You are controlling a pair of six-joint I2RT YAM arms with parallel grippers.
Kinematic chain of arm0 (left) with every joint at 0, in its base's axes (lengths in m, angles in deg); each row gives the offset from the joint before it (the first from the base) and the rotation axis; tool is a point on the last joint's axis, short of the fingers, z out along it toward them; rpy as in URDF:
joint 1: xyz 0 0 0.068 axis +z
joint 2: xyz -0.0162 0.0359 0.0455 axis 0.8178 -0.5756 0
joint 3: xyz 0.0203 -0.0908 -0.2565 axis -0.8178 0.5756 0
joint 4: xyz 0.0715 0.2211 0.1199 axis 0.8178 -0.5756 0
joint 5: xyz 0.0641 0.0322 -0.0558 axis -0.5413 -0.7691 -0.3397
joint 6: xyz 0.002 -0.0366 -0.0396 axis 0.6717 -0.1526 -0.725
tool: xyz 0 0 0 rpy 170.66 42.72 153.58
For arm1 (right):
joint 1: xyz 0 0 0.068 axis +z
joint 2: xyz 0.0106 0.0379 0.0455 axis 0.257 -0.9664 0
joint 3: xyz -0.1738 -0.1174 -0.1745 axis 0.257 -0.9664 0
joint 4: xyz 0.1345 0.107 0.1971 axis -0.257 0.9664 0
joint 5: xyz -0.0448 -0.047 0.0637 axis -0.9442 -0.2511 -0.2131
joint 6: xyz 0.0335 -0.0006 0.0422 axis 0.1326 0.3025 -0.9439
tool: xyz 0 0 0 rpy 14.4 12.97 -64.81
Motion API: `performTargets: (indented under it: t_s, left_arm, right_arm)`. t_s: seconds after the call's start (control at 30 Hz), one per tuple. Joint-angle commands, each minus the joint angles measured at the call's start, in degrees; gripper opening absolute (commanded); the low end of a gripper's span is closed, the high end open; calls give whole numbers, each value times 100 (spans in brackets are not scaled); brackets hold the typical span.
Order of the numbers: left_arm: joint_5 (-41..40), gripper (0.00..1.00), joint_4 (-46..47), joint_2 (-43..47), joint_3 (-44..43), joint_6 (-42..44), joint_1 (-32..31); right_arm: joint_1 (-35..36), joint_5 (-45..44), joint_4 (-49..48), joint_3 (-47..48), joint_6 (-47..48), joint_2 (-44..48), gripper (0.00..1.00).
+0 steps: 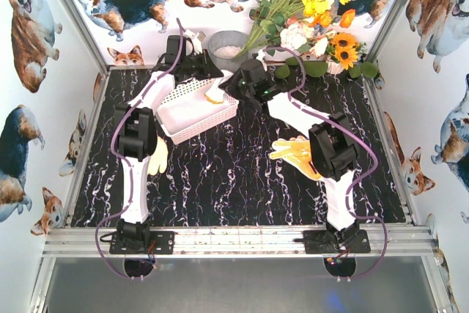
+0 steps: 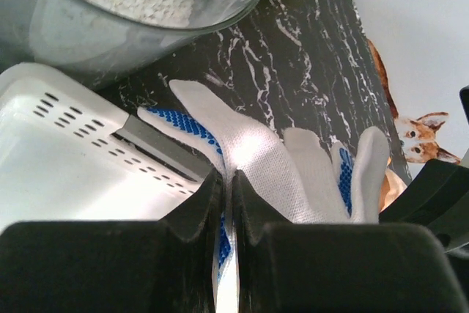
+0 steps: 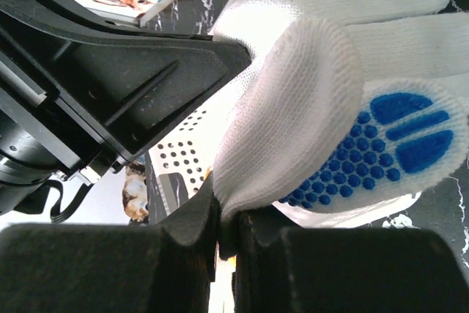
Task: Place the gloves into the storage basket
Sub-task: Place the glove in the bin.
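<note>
Crowding the basket (image 1: 212,124) corner, left gripper (image 2: 227,178) and right gripper (image 3: 226,212) clamped on seemingly one glove (image 2: 258,150), pot (image 1: 228,50) behind.

The top camera looks down from behind the arms over the whole worktop (image 1: 220,177). Wrist cameras sit close behind the left hand (image 2: 227,185) and right hand (image 3: 226,214), apparently sharing one blue-dotted glove (image 2: 256,152) ahead.

One basket (image 1: 207,124), one pot (image 1: 219,61) — gloves (image 1: 293,153), at least three.

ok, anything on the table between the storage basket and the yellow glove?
No. The top view shows only bare marbled tabletop between the storage basket and the yellow glove.
</note>
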Motion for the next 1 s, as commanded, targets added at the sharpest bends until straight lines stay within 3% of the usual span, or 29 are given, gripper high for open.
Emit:
performTargets:
  t_s: [0.0, 0.4, 0.97]
  left_arm:
    - [-220, 0, -301, -148, -281, 339, -6]
    - [-576, 0, -1512, -112, -241, 1378, 328]
    - [-1158, 0, -2298, -324, -278, 2483, 553]
  right_arm:
    - [223, 251, -251, 304, -204, -314, 0]
    - [541, 347, -65, 871, -546, -1006, 0]
    - [872, 179, 680, 2156, -1015, -2155, 0]
